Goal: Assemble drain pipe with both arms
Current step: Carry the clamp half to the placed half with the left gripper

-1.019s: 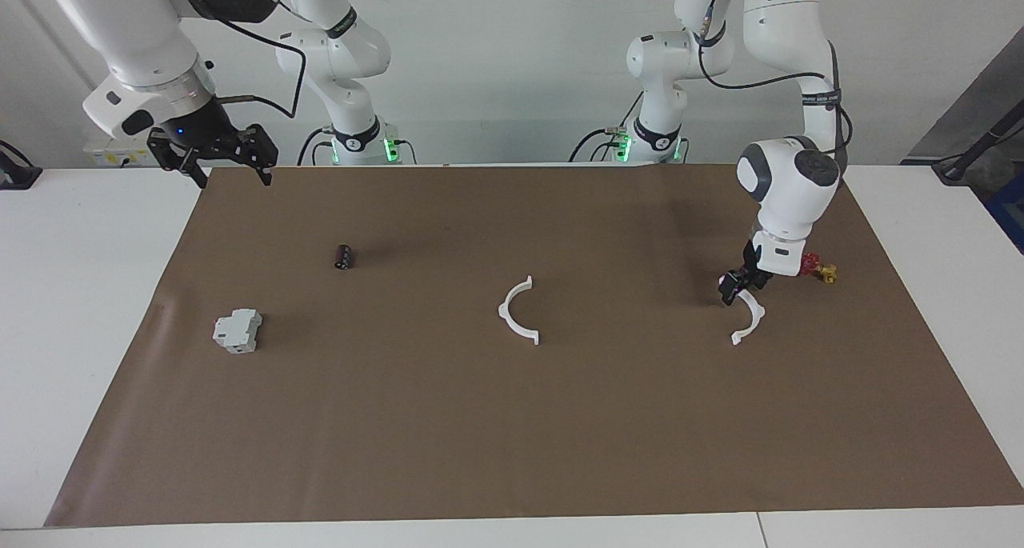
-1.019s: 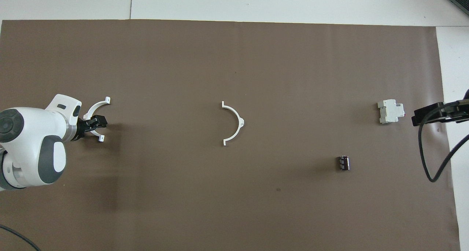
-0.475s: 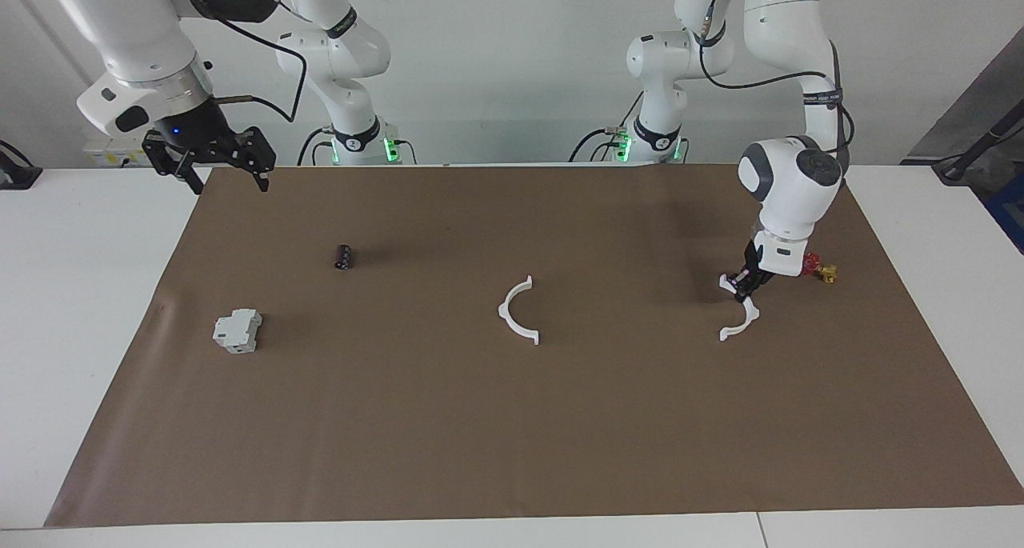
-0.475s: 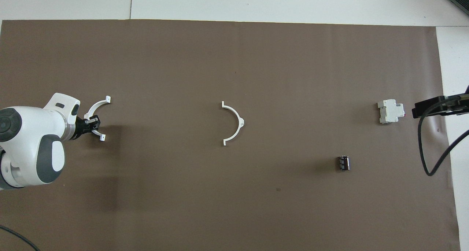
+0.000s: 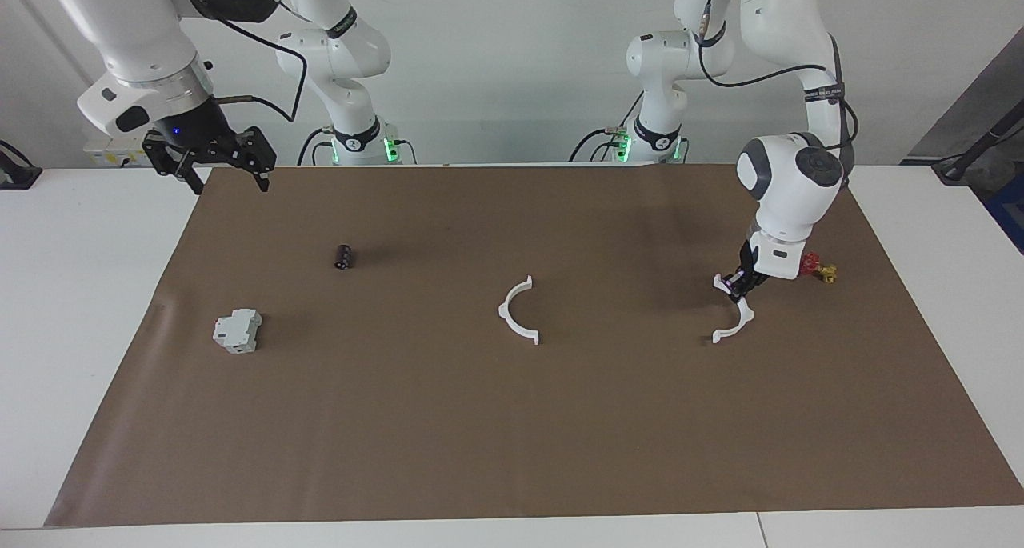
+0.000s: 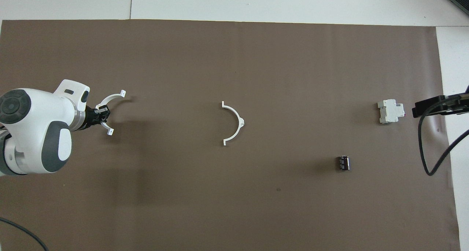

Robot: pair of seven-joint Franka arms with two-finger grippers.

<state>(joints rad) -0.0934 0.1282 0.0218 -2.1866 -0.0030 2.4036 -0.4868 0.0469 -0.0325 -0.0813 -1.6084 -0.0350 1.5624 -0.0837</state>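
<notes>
Landmark is the middle half-ring (image 5: 518, 311), lying flat on the brown mat (image 5: 512, 436) near the tabletop (image 5: 80, 292) centre, untouched. Going across the facing view: right hand (image 5: 214, 168) hangs released, fingers spread, over the mat corner at the right arm's end, well apart from the middle half-ring; that arm waits. Next, grey-white block (image 5: 238, 330) and small black cylinder (image 5: 344, 257), both toward the right arm's end from the middle half-ring, the cylinder nearer the robots, neither is part of the job. Then the middle half-ring itself. Then, toward the left arm's end from it, the left hand (image 5: 740, 286) clenched on the second half-ring (image 5: 734, 321), gripping the middle of its arc so the tabs reach out to either side, nearly flat and a little off the mat. A small red-yellow thing (image 5: 819, 270) sits just beside that hand. Progress, as a judgement: early, one half grasped, other half not picked up, nothing joined; left to do is get the two halves together and mate the tabs. Versus the earlier frames: left hand has gone from open around the arc to shut on it, and the half-ring has shifted toward the middle half-ring and looks slightly raised; right hand barely changed.
</notes>
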